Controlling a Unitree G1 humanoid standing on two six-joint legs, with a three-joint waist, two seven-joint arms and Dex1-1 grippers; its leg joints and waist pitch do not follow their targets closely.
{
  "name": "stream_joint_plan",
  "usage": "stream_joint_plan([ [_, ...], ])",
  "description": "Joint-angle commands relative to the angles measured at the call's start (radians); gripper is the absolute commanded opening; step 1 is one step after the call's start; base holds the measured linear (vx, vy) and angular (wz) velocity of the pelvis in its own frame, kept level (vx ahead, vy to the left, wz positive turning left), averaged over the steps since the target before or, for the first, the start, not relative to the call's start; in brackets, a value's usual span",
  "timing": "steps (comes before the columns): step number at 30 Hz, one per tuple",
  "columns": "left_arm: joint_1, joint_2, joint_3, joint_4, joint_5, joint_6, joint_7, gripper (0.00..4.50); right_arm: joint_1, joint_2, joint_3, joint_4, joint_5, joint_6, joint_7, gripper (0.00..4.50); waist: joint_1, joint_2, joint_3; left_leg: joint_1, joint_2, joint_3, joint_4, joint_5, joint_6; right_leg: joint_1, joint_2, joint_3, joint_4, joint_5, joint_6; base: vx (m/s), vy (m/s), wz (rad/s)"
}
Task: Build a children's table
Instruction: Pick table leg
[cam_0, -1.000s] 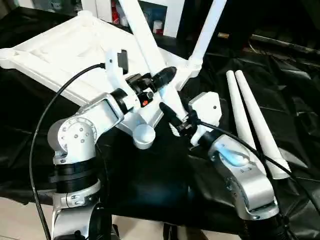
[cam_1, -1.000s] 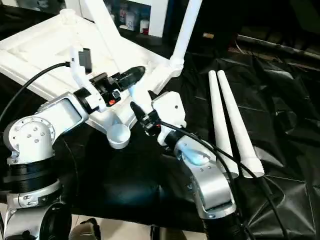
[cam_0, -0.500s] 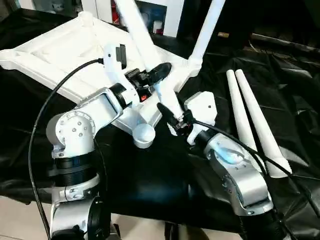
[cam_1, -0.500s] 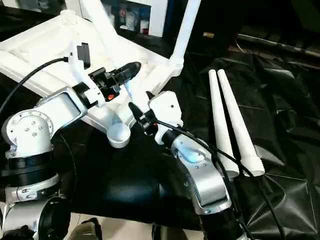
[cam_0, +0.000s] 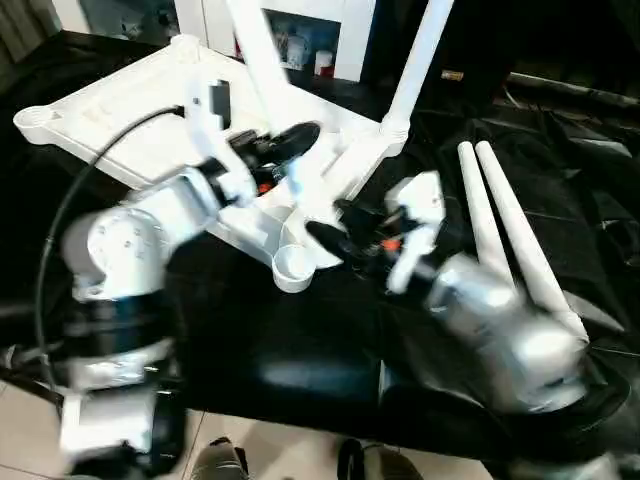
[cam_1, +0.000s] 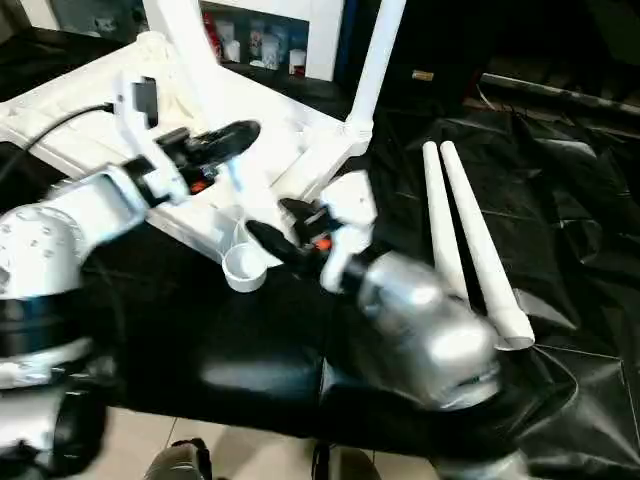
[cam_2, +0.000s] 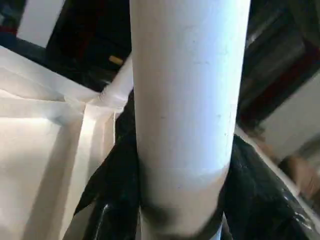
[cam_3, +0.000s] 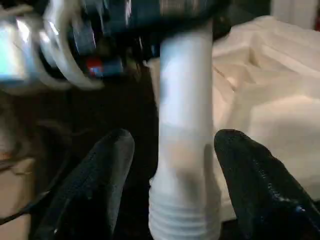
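- The table top lies upside down on the black cloth, ribs up, and I place everything else from it.
- Over the table top's middle, the left gripper has tightened in the last second. It now pinches a tilted leg partway up, and the fingers hug the tube on both sides.
- That held leg leans over the table top. Its threaded end hangs just above the near edge and is not yet in any socket.
- At the table top's near corner, the empty socket sits open, just below that threaded end.
- Just off that near corner, the right gripper has rolled its wrist and let its fingers spread. They now stand on either side of the leg's lower end with a gap on each side.
- To me this means that the left arm carries the leg alone while the right only guides it. Seating the thread in the near socket looks like the step in hand.
- Count: one table top.
- Count: four legs. One is in the left gripper. One seated leg stands upright in the table top's right-hand corner. Two loose legs lie side by side on the cloth, well right of the table top.
- Count: two grippers, one clamped and one spread.
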Motion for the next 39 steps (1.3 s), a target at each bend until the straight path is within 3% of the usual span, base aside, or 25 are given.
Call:
stream_joint_plan([
  [1, -0.025, 0.012, -0.025, -0.001, -0.018, 0.018, -0.037, 1.90, -0.025, -0.024, -0.047, 0.015, 0.077, 0.080, 0.035, 2.92, 0.008, 0.028, -0.102, 0.024, -0.018, 0.014, -0.062, -0.200, -0.024, 0.071, -0.026, 0.024, -0.054, -0.157, -0.179, 0.000, 0.000, 0.00],
  [5, -0.036, 0.036, -0.037, -0.008, -0.055, 0.053, -0.093, 1.90, -0.078, -0.074, -0.079, 0.056, 0.121, 0.162, 0.079, 2.92, 0.014, 0.019, -0.103, 0.022, -0.020, 0.016, -0.061, -0.170, -0.027, 0.072, -0.026, 0.024, -0.052, -0.144, -0.193, 0.000, 0.000, 0.00],
  [6, -0.037, 0.036, -0.038, -0.007, -0.056, 0.053, -0.095, 1.90, -0.082, -0.076, -0.083, 0.058, 0.128, 0.172, 0.079, 2.92, 0.017, 0.021, -0.105, 0.022, -0.020, 0.016, -0.060, -0.165, -0.027, 0.073, -0.026, 0.024, -0.050, -0.138, -0.196, 0.000, 0.000, 0.00],
  [7, -0.040, 0.038, -0.041, -0.005, -0.060, 0.055, -0.105, 1.89, -0.096, -0.085, -0.095, 0.070, 0.150, 0.211, 0.082, 2.92, 0.018, 0.016, -0.110, 0.021, -0.020, 0.017, -0.058, -0.150, -0.024, 0.077, -0.026, 0.024, -0.048, -0.123, -0.200, 0.000, 0.000, 0.00],
  [11, -0.042, 0.038, -0.039, -0.026, -0.101, 0.089, -0.130, 1.89, -0.118, -0.117, -0.076, 0.086, 0.176, 0.267, 0.096, 2.92, 0.028, 0.016, -0.115, 0.022, -0.019, 0.019, -0.055, -0.120, -0.024, 0.078, -0.028, 0.023, -0.042, -0.098, -0.210, 0.000, 0.000, 0.00],
  [23, -0.033, 0.048, -0.083, -0.084, -0.172, 0.107, -0.241, 1.89, -0.125, -0.123, -0.036, 0.089, 0.198, 0.307, 0.117, 2.92, 0.034, 0.012, -0.117, 0.019, -0.017, 0.019, -0.055, -0.140, -0.038, 0.078, -0.031, 0.022, -0.045, -0.154, -0.194, 0.000, 0.000, 0.00],
  [31, -0.034, 0.035, -0.071, -0.088, -0.185, 0.101, -0.235, 1.89, -0.103, -0.099, -0.015, 0.080, 0.193, 0.314, 0.095, 2.13, 0.033, 0.006, -0.119, 0.018, -0.019, 0.018, -0.054, -0.169, -0.049, 0.075, -0.032, 0.022, -0.054, -0.246, -0.151, 0.000, 0.000, 0.00],
  [37, -0.028, 0.034, -0.077, -0.091, -0.177, 0.090, -0.233, 1.89, -0.098, -0.088, 0.001, 0.083, 0.185, 0.295, 0.083, 1.98, 0.034, 0.008, -0.120, 0.016, -0.018, 0.017, -0.053, -0.168, -0.054, 0.072, -0.031, 0.021, -0.051, -0.240, -0.141, 0.000, 0.000, 0.00],
  [38, -0.025, 0.034, -0.080, -0.094, -0.169, 0.086, -0.228, 1.89, -0.097, -0.086, 0.002, 0.083, 0.181, 0.289, 0.079, 1.98, 0.034, 0.003, -0.120, 0.015, -0.019, 0.017, -0.053, -0.165, -0.053, 0.073, -0.030, 0.021, -0.051, -0.235, -0.142, 0.000, 0.000, 0.00],
  [39, -0.023, 0.034, -0.085, -0.097, -0.157, 0.080, -0.219, 2.24, -0.096, -0.083, 0.001, 0.083, 0.177, 0.282, 0.074, 1.97, 0.034, 0.004, -0.120, 0.015, -0.019, 0.017, -0.053, -0.164, -0.052, 0.073, -0.031, 0.021, -0.050, -0.234, -0.142, 0.000, 0.000, 0.00],
])
